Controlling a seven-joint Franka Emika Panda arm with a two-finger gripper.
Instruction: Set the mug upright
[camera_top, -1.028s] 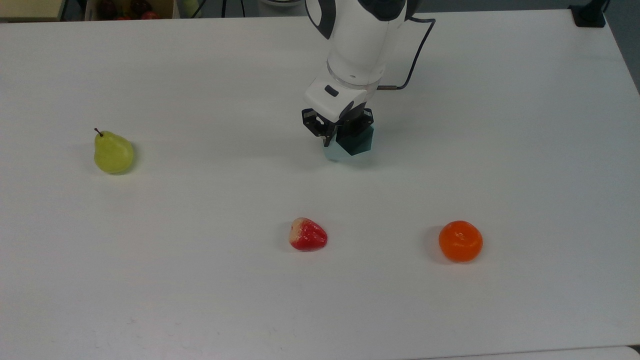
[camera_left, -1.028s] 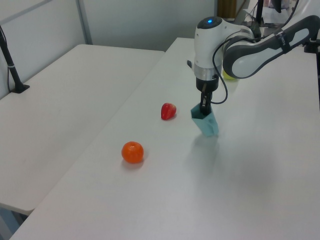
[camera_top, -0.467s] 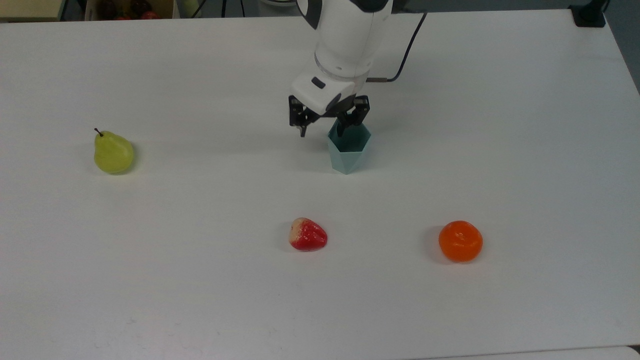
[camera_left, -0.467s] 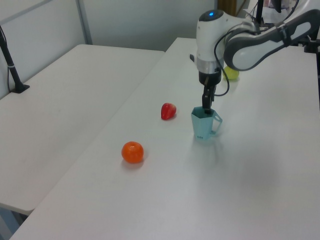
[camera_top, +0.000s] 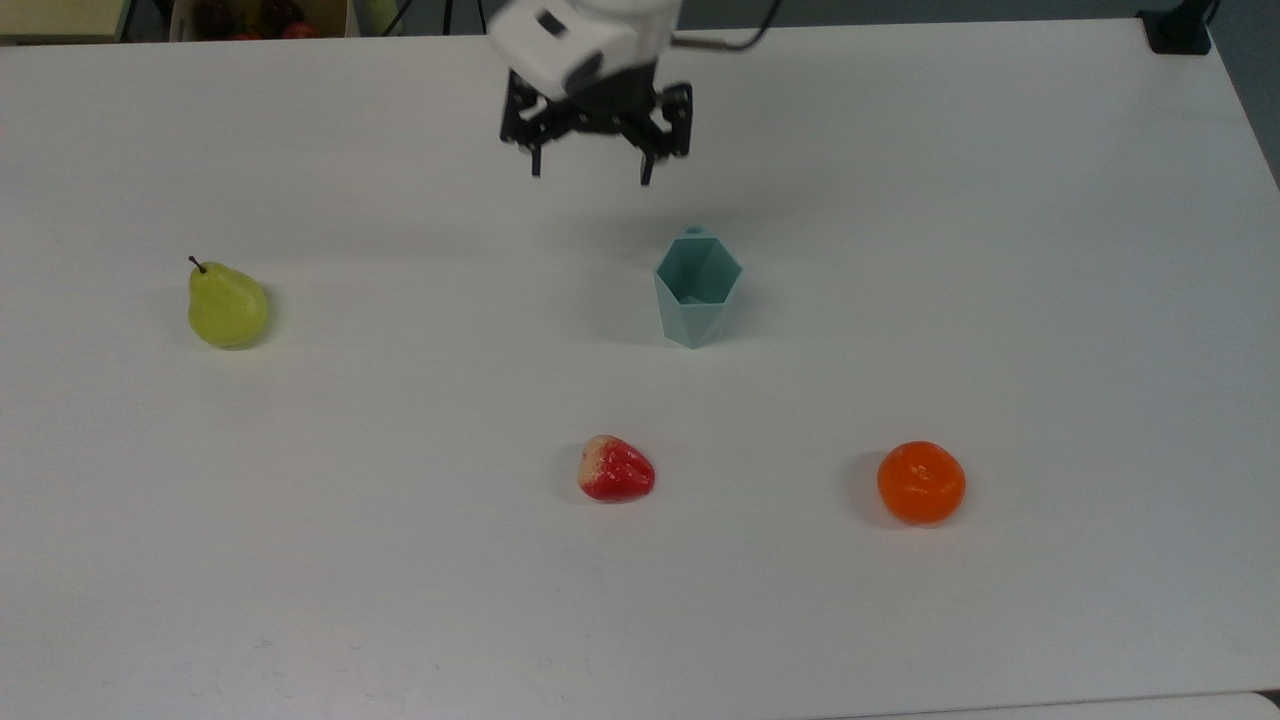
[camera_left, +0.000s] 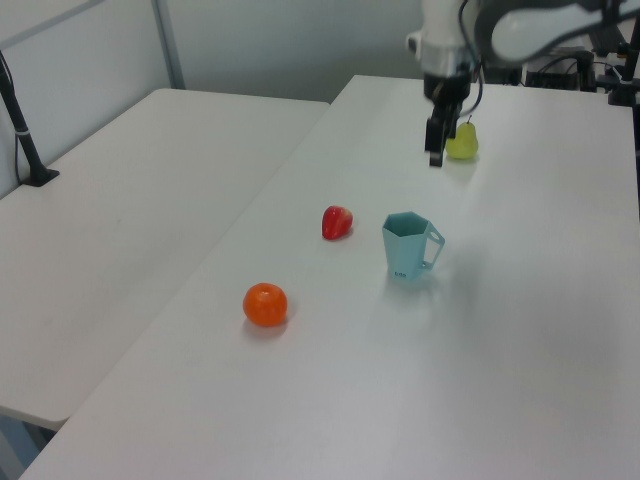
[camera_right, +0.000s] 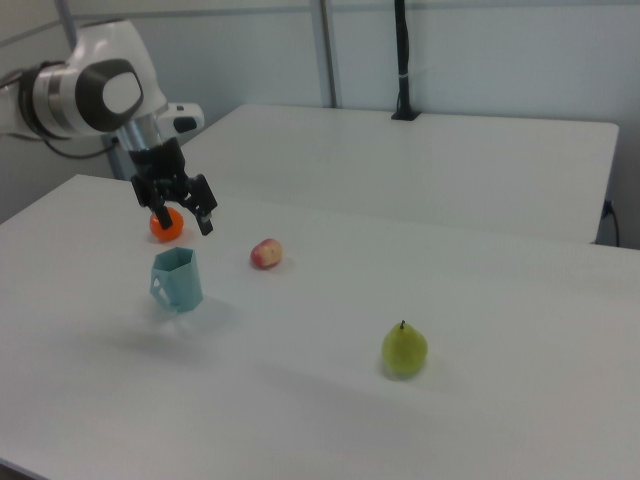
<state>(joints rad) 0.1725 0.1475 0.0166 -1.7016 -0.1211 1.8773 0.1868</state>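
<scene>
Since the mug (camera_top: 697, 290) stands upright on the surface (camera_top: 1000, 300), mouth up, between pear (camera_top: 226, 306) and orange (camera_top: 921, 483), we'd call this basically done. Our pincer (camera_top: 592, 165) hangs above it, spread apart, holding nothing.

The arm (camera_right: 95, 85) is clad in glossy white shells, with dark grey bands and caps at its joints. Its last link is a white cylinder that ends in a boxy white gripper body (camera_top: 570, 40) bearing a small dark oblong mark on its face. Below that sits the gripper (camera_top: 592, 172), built of black, angular, open-framed parts with two slim black fingers (camera_top: 647, 165). A thin black cable (camera_top: 735, 40) leaves a short metal plug at the wrist.
</scene>
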